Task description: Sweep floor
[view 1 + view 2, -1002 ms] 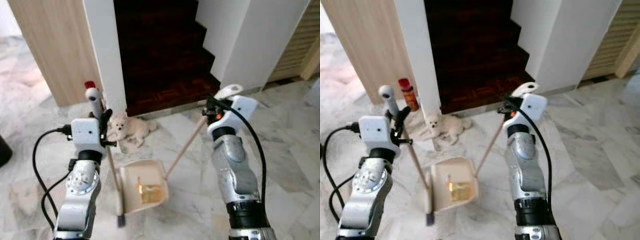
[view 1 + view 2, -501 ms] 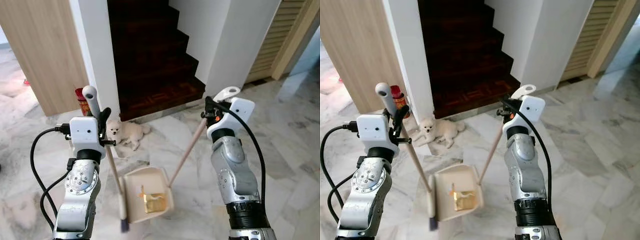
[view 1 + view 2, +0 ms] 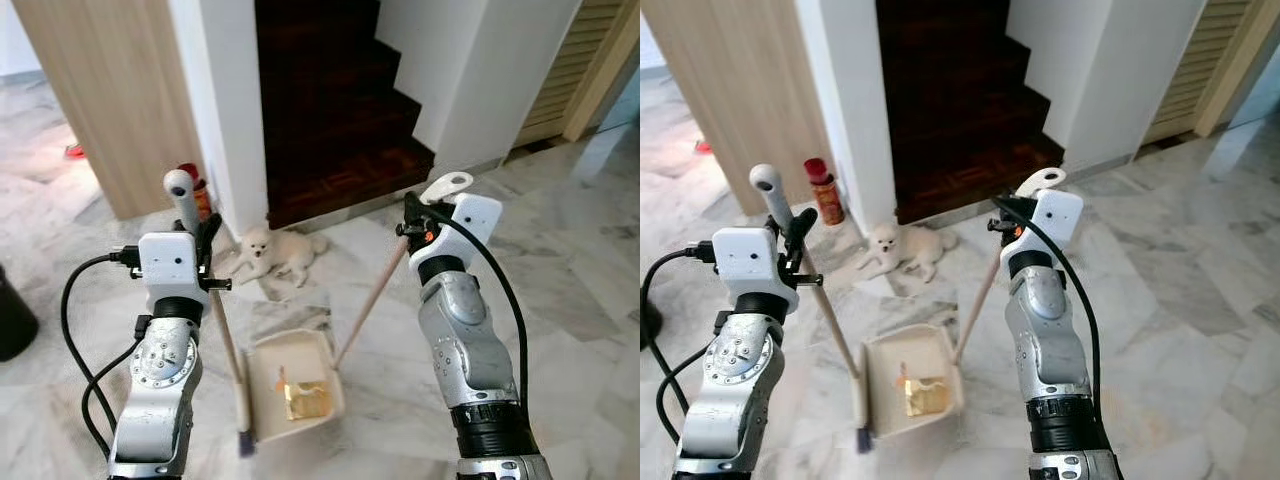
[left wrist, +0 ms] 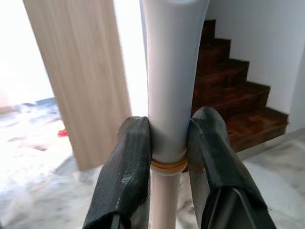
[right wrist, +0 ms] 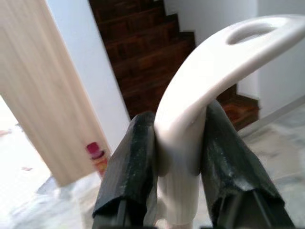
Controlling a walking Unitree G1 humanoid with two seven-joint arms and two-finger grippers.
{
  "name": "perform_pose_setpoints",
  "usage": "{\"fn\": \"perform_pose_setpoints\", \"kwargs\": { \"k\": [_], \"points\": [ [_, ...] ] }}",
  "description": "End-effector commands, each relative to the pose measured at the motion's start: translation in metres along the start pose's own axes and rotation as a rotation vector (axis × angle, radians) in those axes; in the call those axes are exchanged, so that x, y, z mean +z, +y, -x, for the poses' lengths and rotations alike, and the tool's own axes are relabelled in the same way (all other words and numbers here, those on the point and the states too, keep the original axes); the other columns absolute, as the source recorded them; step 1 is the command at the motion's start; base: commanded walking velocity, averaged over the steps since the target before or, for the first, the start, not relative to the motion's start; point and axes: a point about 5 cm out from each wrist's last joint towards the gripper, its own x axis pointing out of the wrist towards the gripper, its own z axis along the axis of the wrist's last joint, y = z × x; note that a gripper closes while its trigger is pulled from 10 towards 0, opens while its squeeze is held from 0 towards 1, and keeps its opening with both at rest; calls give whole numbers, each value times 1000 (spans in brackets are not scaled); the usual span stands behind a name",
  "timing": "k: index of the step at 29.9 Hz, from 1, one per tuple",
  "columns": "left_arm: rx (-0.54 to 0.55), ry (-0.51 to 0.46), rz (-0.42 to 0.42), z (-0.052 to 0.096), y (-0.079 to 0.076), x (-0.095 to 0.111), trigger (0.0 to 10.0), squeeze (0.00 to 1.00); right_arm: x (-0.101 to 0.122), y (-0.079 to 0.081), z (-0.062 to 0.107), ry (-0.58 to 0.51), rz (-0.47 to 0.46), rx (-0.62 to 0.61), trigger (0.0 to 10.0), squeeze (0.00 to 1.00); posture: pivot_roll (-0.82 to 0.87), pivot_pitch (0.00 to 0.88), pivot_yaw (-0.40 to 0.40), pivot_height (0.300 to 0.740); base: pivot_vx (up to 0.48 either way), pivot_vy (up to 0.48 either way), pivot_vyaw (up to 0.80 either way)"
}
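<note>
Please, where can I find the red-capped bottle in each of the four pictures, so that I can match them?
Left eye view: the red-capped bottle stands on the floor by the white pillar, half hidden behind the broom handle.
Right eye view: in the open, left of the white toy dog.
Left wrist view: I cannot find it.
Right wrist view: small and blurred, at the foot of the wooden panel.
Shared landmark: the dark staircase.

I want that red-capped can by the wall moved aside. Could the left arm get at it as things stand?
Probably not. The left gripper is shut on the broom handle, so it has no free fingers, and the red-capped can stands on the floor by the white wall, well ahead of and below it.
</note>
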Motion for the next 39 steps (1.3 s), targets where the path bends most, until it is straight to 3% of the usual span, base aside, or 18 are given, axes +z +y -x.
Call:
{"fn": "perform_pose_setpoints", "kwargs": {
  "k": [1,16,23,39],
  "points": [
    [14,-46,-8,0,4,10,10000,0,15,10,-1,-65,-37,30,10000,0,17,23,-13,740,0,416,0],
    [1,-48,-8,1,2,11,10000,0,13,15,-1,-57,-36,69,10000,0,20,0,-10,740,0,416,0],
    [-7,-52,-8,1,1,12,10000,0,13,19,-1,-60,-41,81,10000,0,24,0,-3,740,0,416,643],
    [-11,-55,-12,1,-1,13,10000,0,11,23,1,-47,-57,106,10000,0,30,0,-15,740,0,414,0]
  ]
}}
